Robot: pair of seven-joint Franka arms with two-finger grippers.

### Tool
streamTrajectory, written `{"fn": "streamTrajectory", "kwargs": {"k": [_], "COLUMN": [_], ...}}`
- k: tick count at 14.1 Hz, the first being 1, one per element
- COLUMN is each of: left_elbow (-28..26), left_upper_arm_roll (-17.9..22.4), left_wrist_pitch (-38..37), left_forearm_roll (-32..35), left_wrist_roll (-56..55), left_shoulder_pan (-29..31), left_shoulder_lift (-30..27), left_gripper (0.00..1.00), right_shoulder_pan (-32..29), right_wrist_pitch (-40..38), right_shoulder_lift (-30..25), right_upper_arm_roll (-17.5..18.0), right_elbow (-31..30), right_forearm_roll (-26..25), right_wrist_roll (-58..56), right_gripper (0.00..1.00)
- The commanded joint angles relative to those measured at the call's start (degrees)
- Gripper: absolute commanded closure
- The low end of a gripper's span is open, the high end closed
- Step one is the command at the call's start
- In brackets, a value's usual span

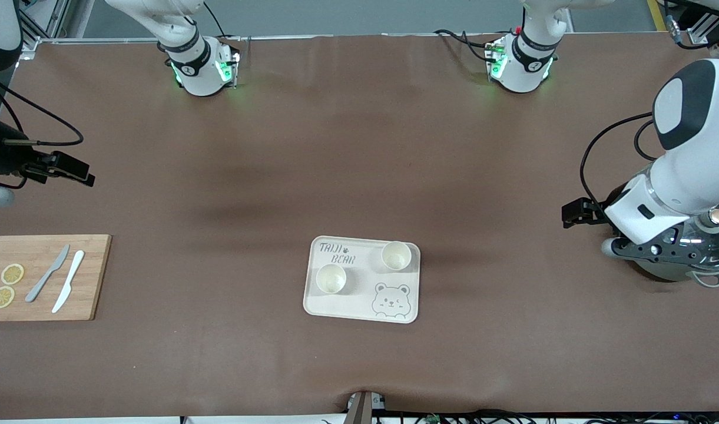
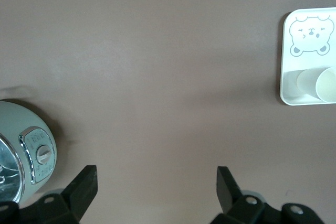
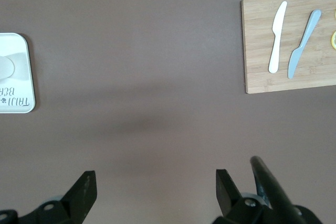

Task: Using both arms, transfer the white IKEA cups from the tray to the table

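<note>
Two white IKEA cups stand upright on the cream bear tray (image 1: 359, 306) in the middle of the table. One cup (image 1: 331, 278) is nearer the front camera, toward the right arm's end. The other cup (image 1: 396, 255) is toward the left arm's end. My left gripper (image 1: 574, 213) is open and empty over bare table by the left arm's end; in its wrist view (image 2: 156, 190) the tray (image 2: 287, 93) and one cup (image 2: 325, 85) show far off. My right gripper (image 1: 76, 171) is open and empty over the right arm's end; its wrist view (image 3: 156, 190) shows the tray's edge (image 3: 23, 51).
A wooden cutting board (image 1: 44, 277) with a grey knife (image 1: 48, 273), a white knife (image 1: 68, 281) and lemon slices (image 1: 12, 274) lies at the right arm's end. A pale green cooker (image 1: 689, 247) with a glass lid stands under the left arm's wrist.
</note>
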Motion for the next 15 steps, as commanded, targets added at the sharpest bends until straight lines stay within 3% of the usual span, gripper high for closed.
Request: {"fn": "streamTrajectory", "kwargs": {"k": [1, 6, 9, 15], "left_elbow": [0.3, 0.2, 0.7, 2.5], "left_upper_arm_roll": [-0.1, -1.0, -1.3, -0.7], "left_wrist_pitch": [0.0, 0.7, 4.8, 13.6], "left_forearm_roll": [1.5, -1.4, -2.7, -2.4], "left_wrist_roll": [-0.6, -2.0, -13.7, -23.1], "left_shoulder_pan": [-0.4, -1.6, -7.7, -17.6], "left_shoulder_lift": [-0.1, 1.3, 4.8, 13.7], "left_gripper": [0.00, 0.00, 0.00, 0.00], "right_shoulder_pan": [-1.2, -0.8, -0.9, -1.2], "right_wrist_pitch": [-0.6, -0.7, -0.7, -1.2], "right_shoulder_lift": [0.6, 0.6, 0.6, 0.6], "right_upper_arm_roll": [0.7, 0.7, 0.7, 0.7], "right_elbow": [1.2, 1.4, 1.8, 2.2], "right_forearm_roll": [0.8, 0.8, 0.9, 0.9], "right_wrist_roll": [-0.5, -0.5, -0.5, -0.6], "right_gripper": [0.00, 0.00, 0.00, 0.00]}}
